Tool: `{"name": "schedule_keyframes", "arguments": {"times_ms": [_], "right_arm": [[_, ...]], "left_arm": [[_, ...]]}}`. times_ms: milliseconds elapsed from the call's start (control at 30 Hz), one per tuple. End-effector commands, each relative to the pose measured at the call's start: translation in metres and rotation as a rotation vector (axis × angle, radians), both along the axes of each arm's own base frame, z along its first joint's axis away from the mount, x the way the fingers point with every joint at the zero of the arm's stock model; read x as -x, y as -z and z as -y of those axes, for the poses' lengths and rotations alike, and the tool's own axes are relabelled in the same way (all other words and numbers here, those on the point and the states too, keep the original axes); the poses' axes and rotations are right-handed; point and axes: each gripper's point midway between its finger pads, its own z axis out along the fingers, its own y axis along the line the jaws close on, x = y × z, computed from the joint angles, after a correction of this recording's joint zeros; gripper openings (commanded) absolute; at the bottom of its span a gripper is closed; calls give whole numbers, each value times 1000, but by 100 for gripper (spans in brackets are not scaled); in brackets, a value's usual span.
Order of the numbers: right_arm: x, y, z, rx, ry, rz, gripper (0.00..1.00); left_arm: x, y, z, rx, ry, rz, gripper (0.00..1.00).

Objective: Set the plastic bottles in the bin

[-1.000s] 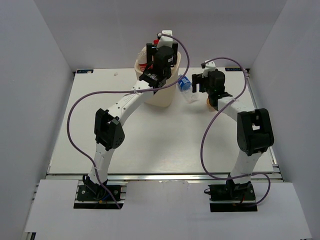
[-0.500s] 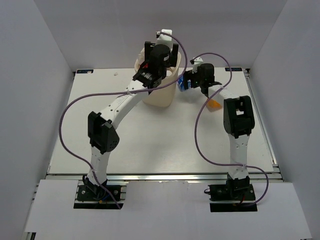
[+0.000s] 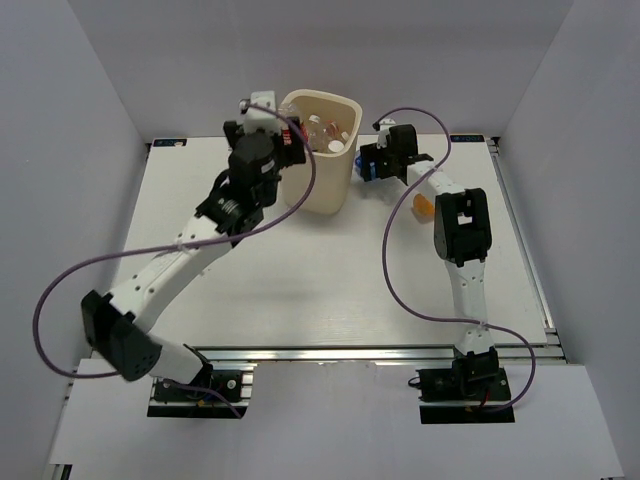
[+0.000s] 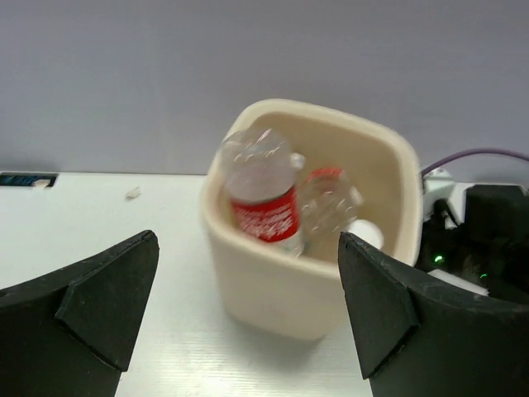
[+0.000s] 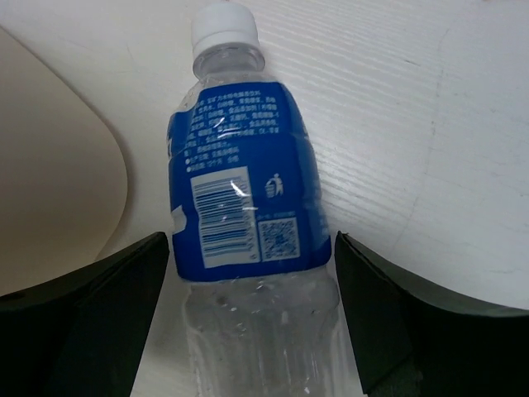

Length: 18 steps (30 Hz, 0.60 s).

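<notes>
The cream bin (image 3: 325,185) stands at the back middle of the table. It holds several bottles, among them a clear one with a red label (image 4: 263,208). My left gripper (image 3: 280,140) is open and empty, just left of the bin, facing its wall (image 4: 281,298). My right gripper (image 3: 372,160) is closing on a clear bottle with a blue label (image 5: 244,198) and a white cap, just right of the bin (image 5: 50,165) and low over the table. A small orange bottle (image 3: 425,207) lies on the table under the right arm.
White walls close the table on three sides. Purple cables loop from both arms over the table. A dark strip (image 4: 21,179) lies at the back left edge.
My left arm has swung from above the bin to its left side, and the bin's opening now shows bottles inside. My right gripper has moved down and left towards the bin, to the blue-labelled bottle.
</notes>
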Motion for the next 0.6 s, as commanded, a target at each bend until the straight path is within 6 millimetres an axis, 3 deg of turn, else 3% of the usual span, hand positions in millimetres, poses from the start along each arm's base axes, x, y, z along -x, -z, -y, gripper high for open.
{"name": "schedule_keyframes", "arguments": {"times_ms": [0, 33, 67, 100, 200, 233, 300, 333, 367, 433, 467, 500, 567], "right_arm": [[-3, -15, 2, 10, 30, -12, 84], [-1, -12, 3, 18, 24, -22, 81], [-1, -13, 3, 21, 20, -23, 70], [1, -11, 3, 26, 17, -34, 62], [4, -14, 2, 14, 13, -30, 34], [5, -28, 1, -1, 16, -10, 31], [10, -37, 1, -26, 30, -2, 27], [7, -63, 2, -42, 32, 57, 27], [7, -74, 1, -69, 53, 68, 26], [7, -114, 6, -102, 75, 141, 26], [6, -128, 10, -110, 97, 167, 26], [7, -160, 16, -141, 134, 219, 26], [2, -197, 35, -146, 245, 309, 26]], "left_arm": [[34, 8, -44, 81, -106, 30, 98], [41, 12, -54, 93, -136, 32, 98], [55, 5, -74, 125, -189, 54, 98], [60, 24, -81, 121, -212, 21, 98], [79, 40, -102, 161, -256, 3, 98], [83, 43, -107, 169, -265, 1, 98], [91, 47, -118, 196, -301, 4, 98], [94, 55, -123, 193, -319, -8, 98], [95, 58, -126, 205, -334, -12, 98], [96, 70, -132, 193, -353, -34, 98], [95, 75, -133, 192, -356, -42, 98], [93, 80, -135, 182, -357, -52, 98], [87, 95, -140, 165, -381, -85, 98]]}}
